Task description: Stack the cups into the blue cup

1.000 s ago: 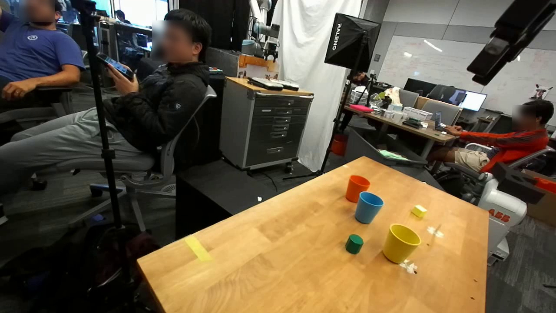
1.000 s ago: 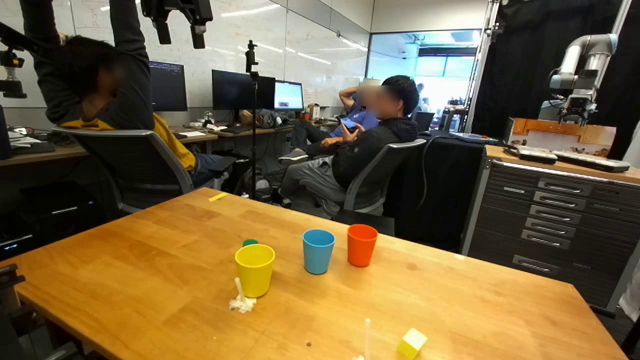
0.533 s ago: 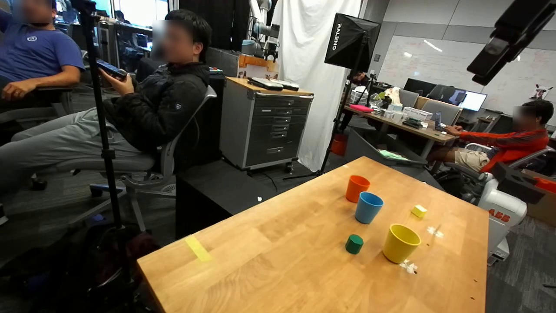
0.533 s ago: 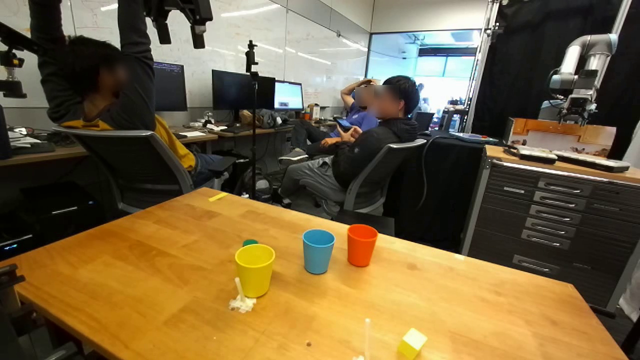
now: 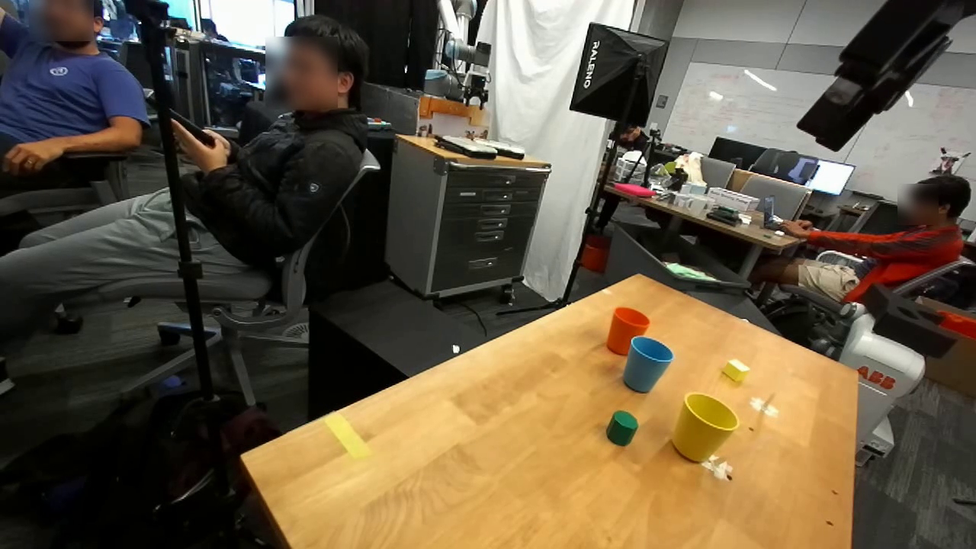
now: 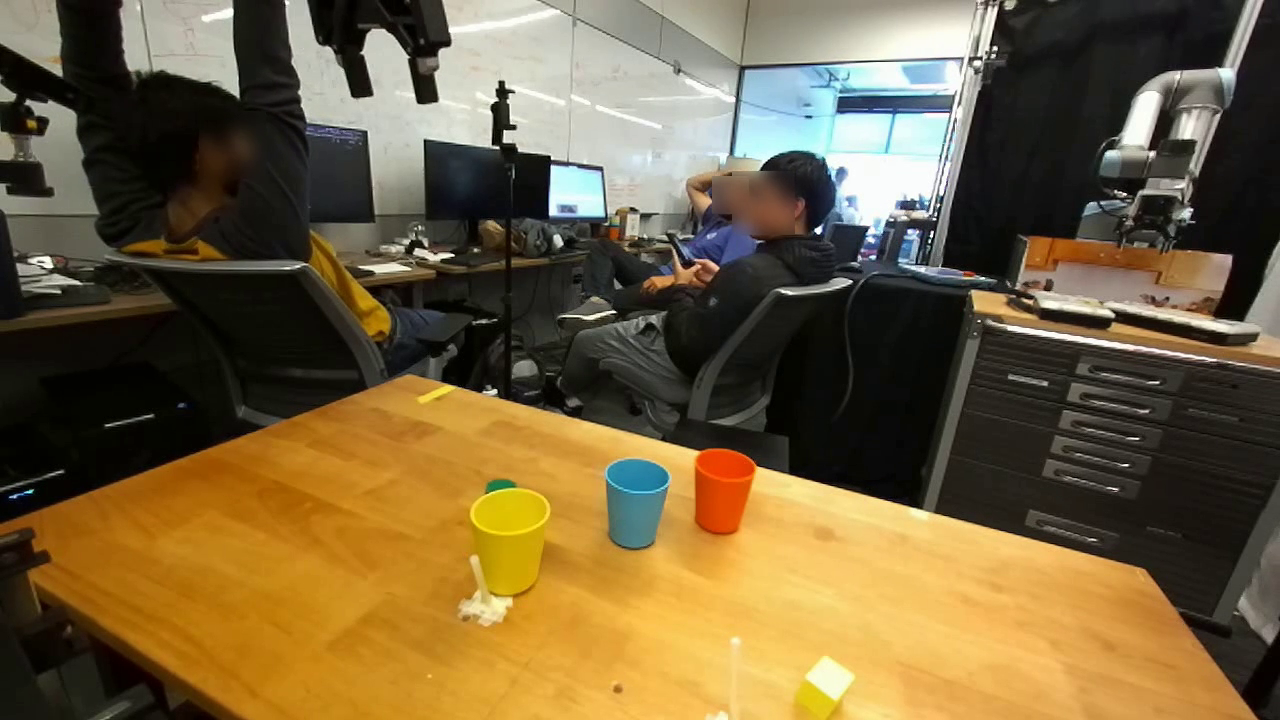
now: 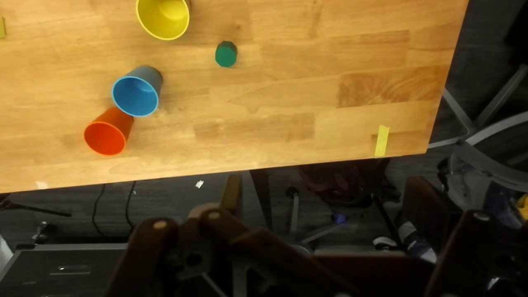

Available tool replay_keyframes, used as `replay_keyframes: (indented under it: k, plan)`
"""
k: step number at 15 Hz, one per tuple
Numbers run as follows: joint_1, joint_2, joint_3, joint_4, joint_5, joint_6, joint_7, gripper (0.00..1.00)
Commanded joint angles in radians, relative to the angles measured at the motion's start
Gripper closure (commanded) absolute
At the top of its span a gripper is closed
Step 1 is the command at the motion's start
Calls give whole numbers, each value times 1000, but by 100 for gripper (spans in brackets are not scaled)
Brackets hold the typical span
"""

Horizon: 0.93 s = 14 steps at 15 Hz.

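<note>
The blue cup (image 6: 636,504) stands upright on the table, and it also shows in the wrist view (image 7: 136,95). The orange cup (image 6: 723,492) stands upright close beside it with a small gap; the wrist view shows it too (image 7: 105,137). The yellow cup (image 6: 510,545) stands upright on the blue cup's other side, partly cut off at the top of the wrist view (image 7: 163,18). My gripper (image 6: 392,84) is high above the table, away from all cups. Its fingers are wide apart in the wrist view (image 7: 324,196), with nothing between them.
A dark green block (image 5: 622,428) lies near the yellow cup. A yellow block (image 5: 736,370) lies on the wooden table (image 5: 457,457). Two white sticks (image 6: 480,580) (image 6: 735,675) stand upright in white tape. Yellow tape (image 5: 348,435) marks a table corner. People sit beyond the table.
My gripper has shifted slightly, leftward and a little down in an exterior view, and to the right in the other. It stays open. The cups and blocks have not moved.
</note>
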Motion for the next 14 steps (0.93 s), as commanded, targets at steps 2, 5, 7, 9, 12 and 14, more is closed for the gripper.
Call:
replay_keyframes:
  k: [2,5,7,9,12,14]
  plan:
    - [-60,11,-39,3,-28,116,14,0]
    - [-105,60,-80,30,-35,157,4,0]
    - [-134,118,-111,61,-36,164,0,0]
    - [-153,178,-139,89,-31,172,-11,0]
    - [-172,271,-172,113,-18,216,-40,0]
    - [-179,325,-183,120,-10,250,-60,0]
